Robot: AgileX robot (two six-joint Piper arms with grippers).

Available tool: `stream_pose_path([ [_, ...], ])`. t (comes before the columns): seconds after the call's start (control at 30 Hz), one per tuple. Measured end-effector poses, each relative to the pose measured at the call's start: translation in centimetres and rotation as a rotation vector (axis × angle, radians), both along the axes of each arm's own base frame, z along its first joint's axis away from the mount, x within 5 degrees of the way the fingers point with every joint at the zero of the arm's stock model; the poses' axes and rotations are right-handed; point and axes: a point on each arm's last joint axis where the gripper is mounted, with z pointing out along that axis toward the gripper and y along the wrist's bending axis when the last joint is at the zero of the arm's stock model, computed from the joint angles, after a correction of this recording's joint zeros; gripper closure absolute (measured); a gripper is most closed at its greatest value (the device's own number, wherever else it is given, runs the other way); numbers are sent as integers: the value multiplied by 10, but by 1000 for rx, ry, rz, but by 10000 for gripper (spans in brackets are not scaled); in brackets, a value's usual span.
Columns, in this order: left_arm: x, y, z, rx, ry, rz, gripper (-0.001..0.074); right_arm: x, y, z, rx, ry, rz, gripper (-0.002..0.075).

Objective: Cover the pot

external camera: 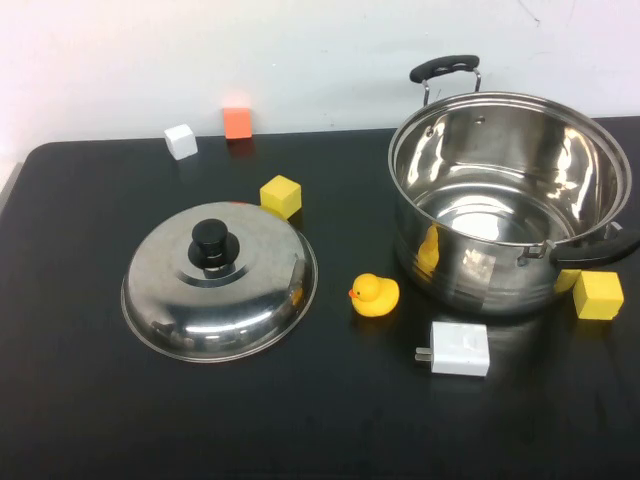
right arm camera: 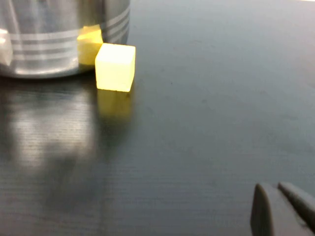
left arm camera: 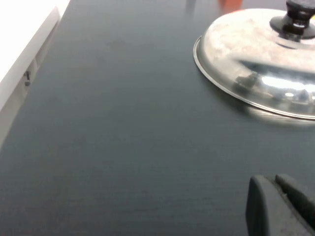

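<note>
The pot (external camera: 510, 205) is a large, open, empty steel stockpot with black handles, standing at the right of the black table. Its wall also shows in the right wrist view (right arm camera: 54, 34). The domed steel lid (external camera: 220, 280) with a black knob (external camera: 211, 243) lies flat on the table at the left, well apart from the pot. Neither arm shows in the high view. My left gripper (left arm camera: 273, 179) is shut and empty, over bare table some way in front of the lid. My right gripper (right arm camera: 273, 187) is shut and empty, over bare table some way from the pot.
A yellow rubber duck (external camera: 375, 295) lies between lid and pot, and a white charger (external camera: 458, 348) in front of the pot. One yellow cube (external camera: 281, 196) sits behind the lid, another (external camera: 598, 295) beside the pot. A white cube (external camera: 181, 141) and an orange cube (external camera: 237, 122) sit at the back edge.
</note>
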Motion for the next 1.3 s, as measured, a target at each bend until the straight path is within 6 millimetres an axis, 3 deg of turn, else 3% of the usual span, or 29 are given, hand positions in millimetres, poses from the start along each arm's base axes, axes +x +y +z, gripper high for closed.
stream_pose_path([
  [0.9,0,0,0,-5,-1,0,737,0,0,0,0,0,0,728],
  [1.1,0,-2,0,-168,14,23,737,0,0,0,0,0,0,728],
  [1.3,0,-3,0,-209,18,29,737,0,0,0,0,0,0,728],
])
